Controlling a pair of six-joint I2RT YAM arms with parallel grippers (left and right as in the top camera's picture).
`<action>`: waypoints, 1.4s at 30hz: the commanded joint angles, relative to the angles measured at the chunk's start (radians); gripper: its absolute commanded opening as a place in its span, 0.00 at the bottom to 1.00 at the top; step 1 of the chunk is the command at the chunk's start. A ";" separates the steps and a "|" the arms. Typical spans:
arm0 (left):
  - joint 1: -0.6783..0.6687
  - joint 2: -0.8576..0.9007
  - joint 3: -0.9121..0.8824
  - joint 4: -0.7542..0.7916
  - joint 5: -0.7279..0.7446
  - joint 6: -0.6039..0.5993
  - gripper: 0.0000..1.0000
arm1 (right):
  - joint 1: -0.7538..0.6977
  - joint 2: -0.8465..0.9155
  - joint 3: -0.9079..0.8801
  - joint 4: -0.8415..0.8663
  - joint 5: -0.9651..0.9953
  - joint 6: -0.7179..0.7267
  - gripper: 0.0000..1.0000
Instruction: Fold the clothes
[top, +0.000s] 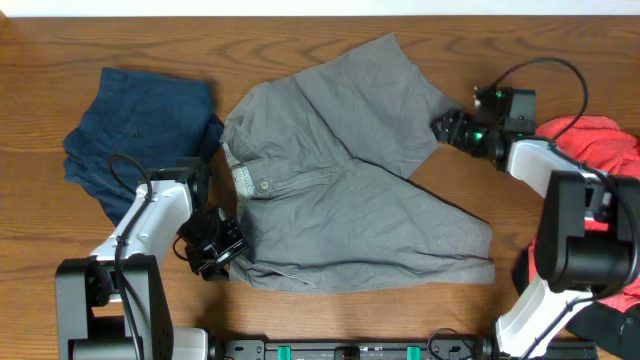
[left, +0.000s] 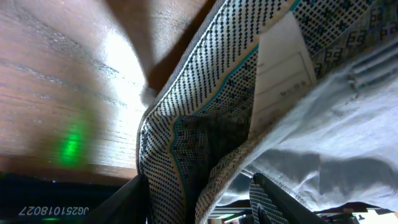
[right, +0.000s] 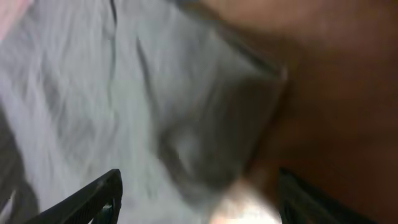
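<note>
Brown wood-grain table (top: 300, 25), glossy sheen, green light reflection on wood

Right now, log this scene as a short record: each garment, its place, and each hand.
grey shorts: spread unfolded mid-table, waist to the left
dark navy garment: crumpled, far left
red T-shirt: bunched at right edge, behind the right arm
left hand: at lower waist corner, waistband between its fingers; grip unclear
right hand: open, at upper leg hem
</note>
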 joint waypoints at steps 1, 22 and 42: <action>0.004 -0.007 -0.007 -0.002 -0.009 0.006 0.54 | 0.028 0.074 0.002 0.073 0.003 0.101 0.73; 0.004 -0.007 -0.007 0.301 0.157 0.005 0.53 | -0.131 0.107 0.270 0.077 0.078 0.206 0.01; 0.004 -0.007 -0.007 0.138 0.180 0.053 0.67 | -0.163 -0.042 0.470 -1.039 0.328 0.057 0.24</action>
